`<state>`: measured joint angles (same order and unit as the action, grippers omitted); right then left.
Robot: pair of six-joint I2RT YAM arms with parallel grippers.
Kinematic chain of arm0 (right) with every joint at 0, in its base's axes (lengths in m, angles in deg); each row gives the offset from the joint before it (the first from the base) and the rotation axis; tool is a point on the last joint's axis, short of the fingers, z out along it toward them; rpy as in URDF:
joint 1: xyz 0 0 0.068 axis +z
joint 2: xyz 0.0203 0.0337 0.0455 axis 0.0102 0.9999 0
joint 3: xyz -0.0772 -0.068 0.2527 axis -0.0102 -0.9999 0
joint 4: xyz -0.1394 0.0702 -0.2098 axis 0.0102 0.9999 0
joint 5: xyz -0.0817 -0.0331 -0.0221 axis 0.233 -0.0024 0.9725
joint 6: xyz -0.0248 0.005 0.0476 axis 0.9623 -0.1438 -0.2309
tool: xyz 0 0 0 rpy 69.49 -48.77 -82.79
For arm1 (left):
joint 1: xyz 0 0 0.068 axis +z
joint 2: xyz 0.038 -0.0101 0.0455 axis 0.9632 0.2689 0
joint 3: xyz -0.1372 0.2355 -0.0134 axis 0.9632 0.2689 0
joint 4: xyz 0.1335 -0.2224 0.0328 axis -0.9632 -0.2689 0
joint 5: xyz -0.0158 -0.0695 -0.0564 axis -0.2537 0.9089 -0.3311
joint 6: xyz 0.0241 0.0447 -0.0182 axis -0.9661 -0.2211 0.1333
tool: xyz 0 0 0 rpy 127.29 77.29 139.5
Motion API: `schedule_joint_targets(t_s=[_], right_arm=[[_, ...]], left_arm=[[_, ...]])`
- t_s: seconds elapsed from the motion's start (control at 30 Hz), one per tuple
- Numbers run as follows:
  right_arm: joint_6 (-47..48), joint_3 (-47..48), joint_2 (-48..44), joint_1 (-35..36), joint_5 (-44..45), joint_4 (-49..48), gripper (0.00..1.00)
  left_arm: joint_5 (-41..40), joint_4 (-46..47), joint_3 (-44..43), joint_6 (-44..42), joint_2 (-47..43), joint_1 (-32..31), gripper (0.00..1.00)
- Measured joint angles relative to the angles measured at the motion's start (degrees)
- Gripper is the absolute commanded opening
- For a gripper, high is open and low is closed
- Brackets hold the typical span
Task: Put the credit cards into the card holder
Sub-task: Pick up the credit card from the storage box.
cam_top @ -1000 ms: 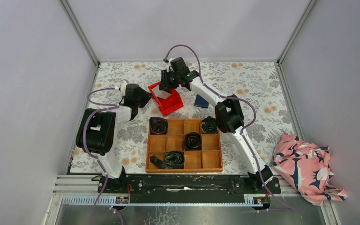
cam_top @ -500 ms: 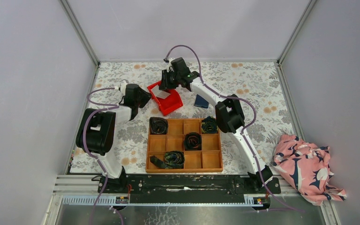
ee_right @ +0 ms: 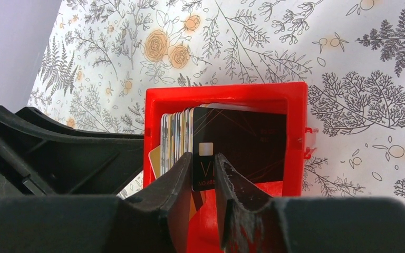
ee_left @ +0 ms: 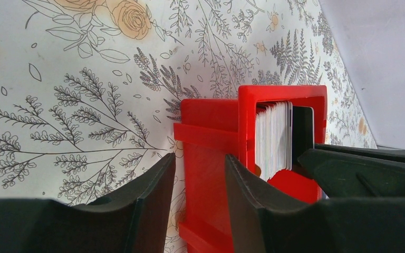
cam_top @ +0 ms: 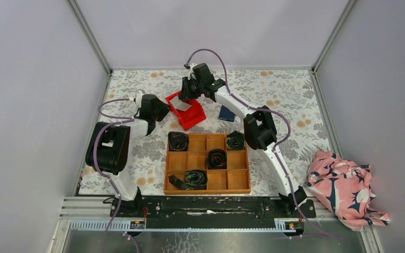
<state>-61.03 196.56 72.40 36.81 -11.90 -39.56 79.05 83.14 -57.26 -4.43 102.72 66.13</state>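
A red bin [cam_top: 192, 118] at the back holds a stack of cards [ee_right: 175, 138] standing on edge, with a pale one [cam_top: 184, 106], a tan one [ee_right: 154, 158] and a black card [ee_right: 242, 142] that leans off the stack. My right gripper [cam_top: 189, 95] reaches into the bin. Its fingers [ee_right: 203, 156] stand a narrow gap apart around the black card's lower left corner. My left gripper [cam_top: 161, 109] is at the outer face of the bin's left wall [ee_left: 211, 158], both its fingers [ee_left: 199, 158] outside the bin. The navy card holder [cam_top: 226, 114] lies shut on the cloth right of the bin.
A wooden grid tray [cam_top: 207, 191] with several dark rolled fabric bundles [cam_top: 217, 158] sits in front of the bin. A pink patterned cloth [cam_top: 345, 187] lies off the table's right edge. Grey walls enclose the floral tabletop.
My right wrist has shifted very slightly over the bin. The left arm, the bin and the card holder have not moved.
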Motion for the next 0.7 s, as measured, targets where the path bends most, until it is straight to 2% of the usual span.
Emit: schedule_joint_targets(t_s=[0.23,0.5,0.7], right_arm=[[0.79,-0.35,-0.92,0.0,1.16,0.09,0.22],[4.74,-0.42,-1.31,0.02,5.22,1.84,0.12],[7.76,-0.48,-1.31,0.04,8.33,2.62,0.0]], left_arm=[[0.0,-0.04,0.0,-0.02,0.0,0.0,0.47],[0.02,-0.07,0.0,-0.04,0.0,-0.13,0.47],[0.02,-0.33,0.0,-0.07,0.0,-0.44,0.48]])
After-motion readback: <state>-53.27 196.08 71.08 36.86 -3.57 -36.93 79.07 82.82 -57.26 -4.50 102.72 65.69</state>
